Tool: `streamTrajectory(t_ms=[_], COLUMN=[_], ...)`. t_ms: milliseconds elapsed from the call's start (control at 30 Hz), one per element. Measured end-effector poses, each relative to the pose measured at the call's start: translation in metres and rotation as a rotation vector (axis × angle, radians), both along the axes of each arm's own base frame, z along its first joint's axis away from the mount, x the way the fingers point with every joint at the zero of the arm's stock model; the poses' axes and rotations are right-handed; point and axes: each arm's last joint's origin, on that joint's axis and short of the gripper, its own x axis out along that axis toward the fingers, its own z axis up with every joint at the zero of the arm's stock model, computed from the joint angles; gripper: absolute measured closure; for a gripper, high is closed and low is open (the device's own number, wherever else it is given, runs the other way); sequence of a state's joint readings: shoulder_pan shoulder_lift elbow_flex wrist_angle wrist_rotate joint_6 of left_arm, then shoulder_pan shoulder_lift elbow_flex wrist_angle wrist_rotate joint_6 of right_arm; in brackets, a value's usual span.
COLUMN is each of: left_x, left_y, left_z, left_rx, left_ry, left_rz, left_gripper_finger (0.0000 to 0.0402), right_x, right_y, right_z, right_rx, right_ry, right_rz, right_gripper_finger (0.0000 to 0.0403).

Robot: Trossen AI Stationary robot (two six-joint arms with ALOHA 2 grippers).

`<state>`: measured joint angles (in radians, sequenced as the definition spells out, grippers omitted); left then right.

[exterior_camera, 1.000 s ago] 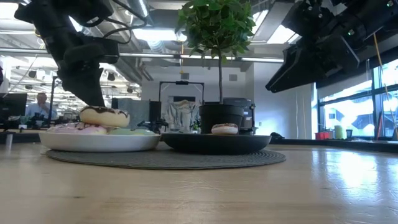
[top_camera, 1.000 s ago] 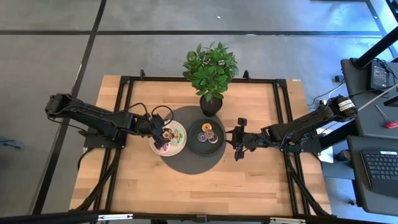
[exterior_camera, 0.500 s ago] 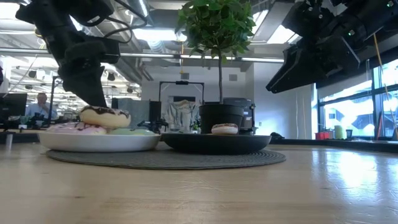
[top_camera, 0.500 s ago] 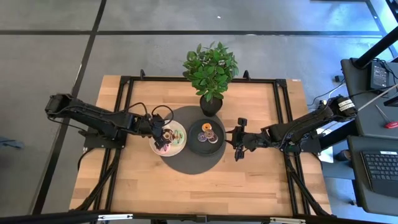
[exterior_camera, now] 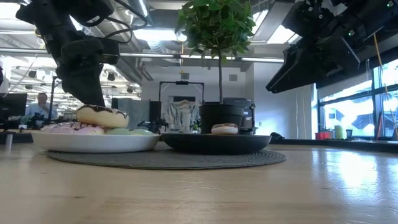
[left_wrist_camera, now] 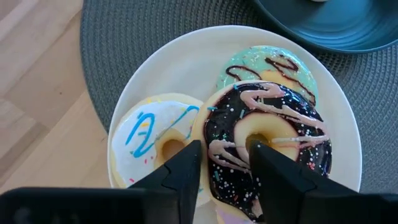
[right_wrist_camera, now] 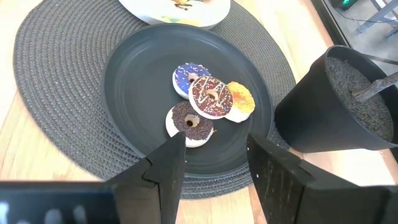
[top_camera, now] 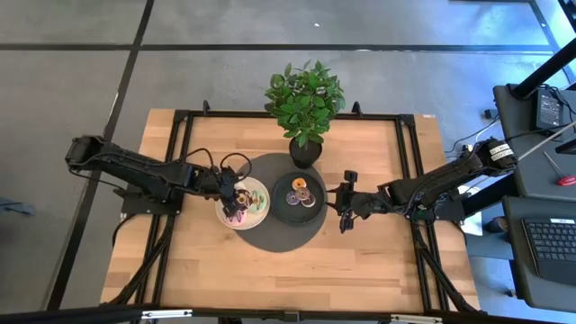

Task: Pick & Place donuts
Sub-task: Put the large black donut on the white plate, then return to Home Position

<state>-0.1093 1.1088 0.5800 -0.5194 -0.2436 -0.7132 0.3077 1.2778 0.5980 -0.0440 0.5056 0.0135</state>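
The white plate (left_wrist_camera: 143, 81) carries a chocolate donut (left_wrist_camera: 280, 143) with pink drizzle. It lies on top of a white-iced donut (left_wrist_camera: 155, 137), a mint donut (left_wrist_camera: 261, 62) and a pink one (exterior_camera: 59, 128). My left gripper (left_wrist_camera: 221, 162) comes down on the chocolate donut and is part open. The black plate (right_wrist_camera: 137, 81) holds several mini donuts (right_wrist_camera: 211, 99). My right gripper (right_wrist_camera: 214, 162) hangs open above the table just right of the black plate, touching nothing. My left gripper straddles the chocolate donut's ring wall (left_wrist_camera: 227, 155) on the side toward the white-iced donut. One finger (left_wrist_camera: 264, 155) is in the hole and the other (left_wrist_camera: 183, 165) is outside the ring. The fingers come slanting down from the table's left. The donut lies flat on the others.
Both plates sit on a round grey woven mat (top_camera: 270, 238). A potted plant (top_camera: 304, 99) stands at the mat's far edge, and its black pot (right_wrist_camera: 342, 106) is close behind the black plate. Bare wooden tabletop (top_camera: 270, 274) lies toward the near edge.
The white plate with its donuts has slid a little toward the table's left, and the chocolate donut has shifted with it under my left gripper. The right arm has kept still.
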Motion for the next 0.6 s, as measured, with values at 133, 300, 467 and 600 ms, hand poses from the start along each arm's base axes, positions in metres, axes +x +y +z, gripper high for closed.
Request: streamTrajectory(t_ms=[133,300,467,600], left_x=[-0.001,-0.008,-0.019,-0.033], left_y=[0.0,0.001,0.001,-0.002], left_z=[0.002,0.012,0.03,0.046], left_rx=[-0.006,-0.002,-0.018,0.091], left_ry=[-0.007,-0.054,-0.166,-0.27], left_rz=[-0.004,-0.017,-0.036,-0.074], left_gripper_finger=[0.0261,0.0261,0.0262,0.0262], right_x=[0.0,0.0,0.0,-0.005], right_y=[0.0,0.0,0.0,0.004], right_z=[0.0,0.0,0.0,0.007], right_rx=[0.0,-0.003,-0.032,0.035], right_ry=[0.0,0.001,0.011,-0.007], right_rz=[0.0,0.002,0.024,0.08], right_gripper_finger=[0.0231,0.0231,0.0231,0.0231])
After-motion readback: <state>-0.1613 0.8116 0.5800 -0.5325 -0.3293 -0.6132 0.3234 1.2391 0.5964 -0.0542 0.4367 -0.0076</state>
